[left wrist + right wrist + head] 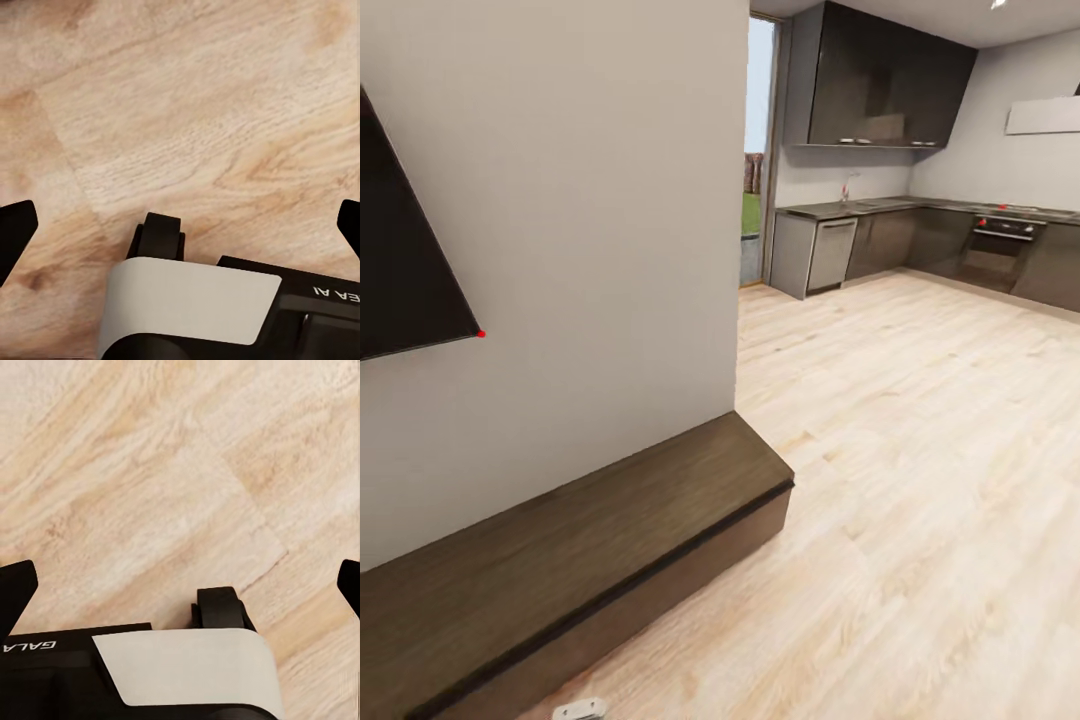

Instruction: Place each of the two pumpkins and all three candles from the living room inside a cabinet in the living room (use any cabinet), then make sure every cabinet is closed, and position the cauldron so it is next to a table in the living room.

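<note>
Both sets of jaws stand spread and empty over the wood floor (195, 112), and with the cabinet (590, 540) closed at the frame's lower left, the robot seems between fetches, needing next to find a pumpkin or candle.

left: wall (560, 220) + low cabinet (560, 560) along it, drawers shut, top bare | wall-mounted dark panel (400, 250) above cabinet | right/ahead: open wood floor (920, 450) to kitchen units (920, 235) | both grippers (180, 225) (180, 585) spread wide over bare floor, robot base (195, 307) just beside
</note>
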`<state>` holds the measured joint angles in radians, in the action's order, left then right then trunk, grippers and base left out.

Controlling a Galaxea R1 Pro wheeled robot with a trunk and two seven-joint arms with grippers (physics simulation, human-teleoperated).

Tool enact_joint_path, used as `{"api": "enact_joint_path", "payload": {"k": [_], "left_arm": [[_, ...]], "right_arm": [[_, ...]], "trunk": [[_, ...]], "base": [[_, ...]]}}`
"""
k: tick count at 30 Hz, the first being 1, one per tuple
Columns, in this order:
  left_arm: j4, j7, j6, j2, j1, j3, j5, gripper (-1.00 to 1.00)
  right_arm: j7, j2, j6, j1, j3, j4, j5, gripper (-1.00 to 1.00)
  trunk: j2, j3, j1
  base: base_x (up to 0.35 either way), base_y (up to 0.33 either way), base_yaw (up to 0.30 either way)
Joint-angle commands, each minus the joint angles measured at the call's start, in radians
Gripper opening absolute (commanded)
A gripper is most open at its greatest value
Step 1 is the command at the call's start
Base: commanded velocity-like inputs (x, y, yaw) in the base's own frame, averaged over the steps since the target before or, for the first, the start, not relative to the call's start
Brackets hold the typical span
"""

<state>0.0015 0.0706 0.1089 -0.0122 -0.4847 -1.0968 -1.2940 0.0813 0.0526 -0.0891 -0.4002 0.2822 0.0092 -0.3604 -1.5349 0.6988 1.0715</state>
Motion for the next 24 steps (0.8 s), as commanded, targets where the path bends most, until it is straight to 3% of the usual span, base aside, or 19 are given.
{"api": "enact_joint_path", "payload": {"k": [1,6,24], "left_arm": [[0.0,0.0,0.0,0.0,0.0,0.0,0.0,1.0],[0.0,0.0,0.0,0.0,0.0,0.0,0.0,1.0],[0.002,0.0,0.0,-0.001,0.0,0.002,-0.001,1.0]], "right_arm": [[0.0,0.0,0.0,0.0,0.0,0.0,0.0,1.0],[0.0,0.0,0.0,0.0,0.0,0.0,0.0,1.0],[0.0,0.0,0.0,0.0,0.0,0.0,0.0,1.0]], "trunk": [[0.0,0.0,0.0],[0.0,0.0,0.0],[0.0,0.0,0.0]], "base": [[0.0,-0.104,0.285],[0.038,-0.143,0.285],[0.196,-0.21,0.285]]}}
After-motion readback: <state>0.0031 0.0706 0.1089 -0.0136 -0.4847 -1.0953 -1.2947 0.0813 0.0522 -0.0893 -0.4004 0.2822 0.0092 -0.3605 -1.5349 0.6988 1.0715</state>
